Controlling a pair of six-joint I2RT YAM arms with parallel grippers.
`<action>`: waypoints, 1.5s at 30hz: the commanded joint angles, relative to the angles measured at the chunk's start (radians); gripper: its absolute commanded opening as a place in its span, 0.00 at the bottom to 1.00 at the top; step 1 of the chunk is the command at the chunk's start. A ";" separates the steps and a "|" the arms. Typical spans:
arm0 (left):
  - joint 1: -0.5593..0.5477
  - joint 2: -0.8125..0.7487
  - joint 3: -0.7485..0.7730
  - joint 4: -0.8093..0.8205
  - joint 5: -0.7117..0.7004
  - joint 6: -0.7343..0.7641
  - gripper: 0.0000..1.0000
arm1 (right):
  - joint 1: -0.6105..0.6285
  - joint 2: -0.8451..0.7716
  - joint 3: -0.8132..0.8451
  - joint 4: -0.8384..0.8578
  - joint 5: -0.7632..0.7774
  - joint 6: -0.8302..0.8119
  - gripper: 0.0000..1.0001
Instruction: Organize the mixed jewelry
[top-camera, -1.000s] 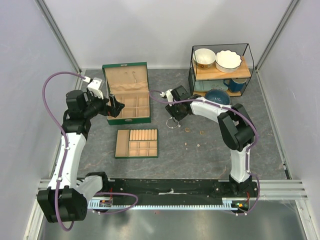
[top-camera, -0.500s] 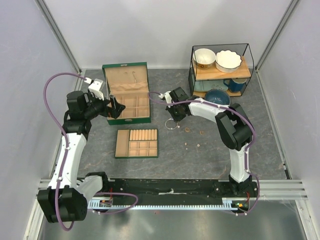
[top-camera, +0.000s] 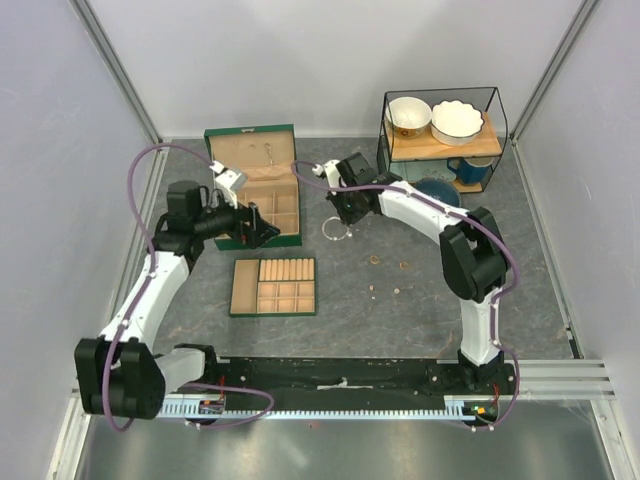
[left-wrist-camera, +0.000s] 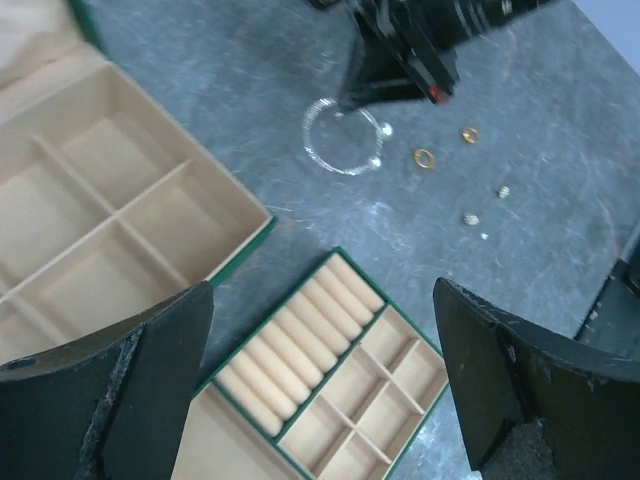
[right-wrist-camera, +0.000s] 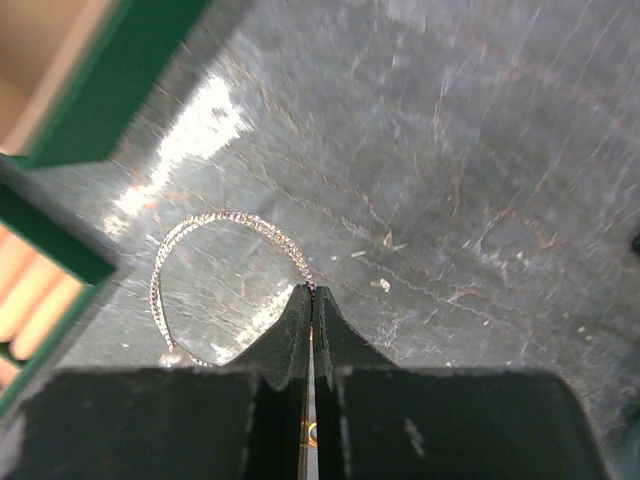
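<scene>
The white-and-black left arm (top-camera: 150, 295) and the white-and-black right arm (top-camera: 425, 212) share one build: white shell links between black joint housings. A thin purple cable (top-camera: 133, 185) loops along each. The left gripper (left-wrist-camera: 322, 290) has matte black, scuffed, wedge-shaped fingers (left-wrist-camera: 130, 400).

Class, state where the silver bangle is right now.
Top view, centre: the silver bangle is pinched by the shut right gripper, just right of the green box.

The bangle (right-wrist-camera: 240, 216) is right of the box (top-camera: 250, 131), tray (top-camera: 245, 287) in front.
</scene>
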 joint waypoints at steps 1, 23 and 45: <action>-0.104 0.073 0.061 0.073 0.056 -0.016 0.99 | 0.010 -0.081 0.128 -0.034 -0.062 0.007 0.00; -0.153 0.450 0.307 0.216 0.175 -0.416 0.82 | 0.037 -0.208 0.146 0.026 -0.099 0.053 0.00; -0.161 0.484 0.319 0.238 0.221 -0.455 0.02 | 0.074 -0.210 0.126 0.048 -0.064 0.056 0.00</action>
